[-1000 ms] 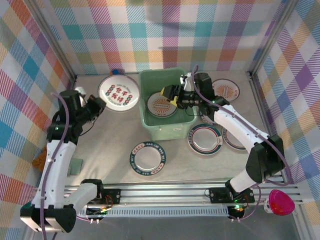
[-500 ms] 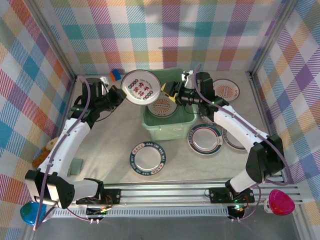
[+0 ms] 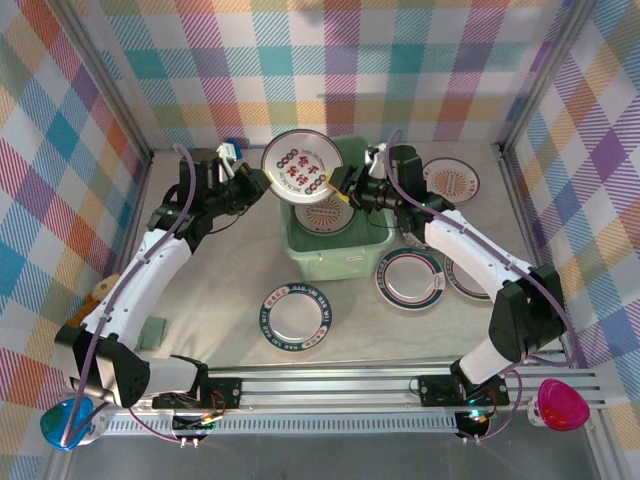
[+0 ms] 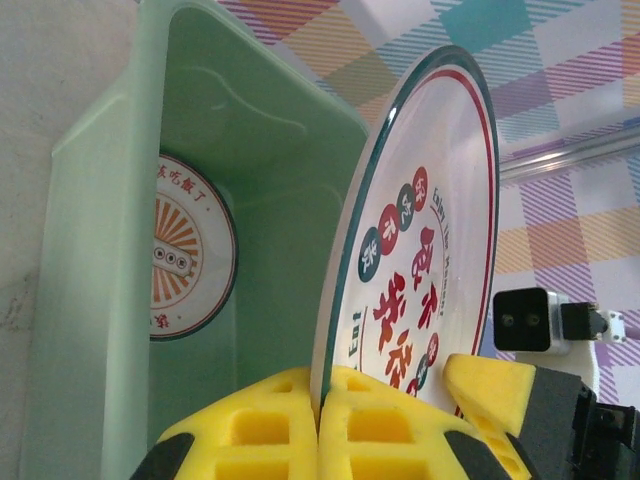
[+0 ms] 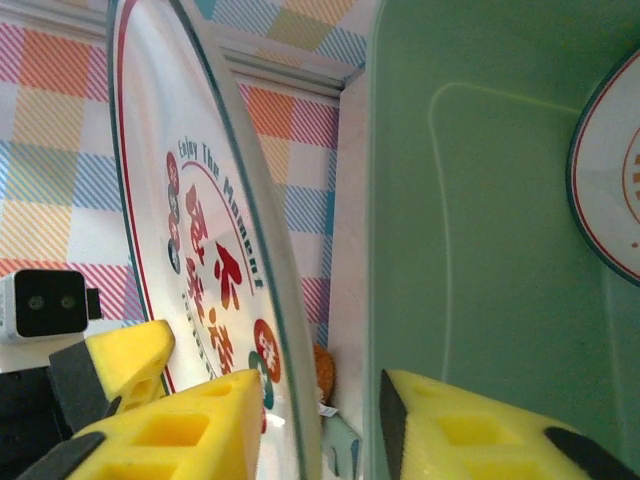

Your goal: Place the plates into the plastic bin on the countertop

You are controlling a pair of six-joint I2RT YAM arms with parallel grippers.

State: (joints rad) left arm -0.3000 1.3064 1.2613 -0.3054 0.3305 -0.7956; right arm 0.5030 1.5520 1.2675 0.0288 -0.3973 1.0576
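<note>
Above the far left corner of the plastic bin [image 3: 333,268], the left gripper [image 4: 322,400] is clamped on the rim of a plate [image 3: 303,167] printed with red characters. The right gripper [image 5: 322,385] stands nearby with its jaws apart astride another part of that rim, gripping nothing. The step should go best if the plate is brought level over the plate in the bin [image 3: 322,213], kept clear of the flared rim, and released low. Outside the bin, the beige marbled countertop [image 3: 220,270] carries more plates [image 3: 295,315] at front and right, within plaid walls [image 3: 300,60] and aluminium rails [image 3: 330,385].

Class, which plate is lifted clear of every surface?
The red-lettered plate, held aloft by the left pincer over the bin; the others lie flat.
</note>
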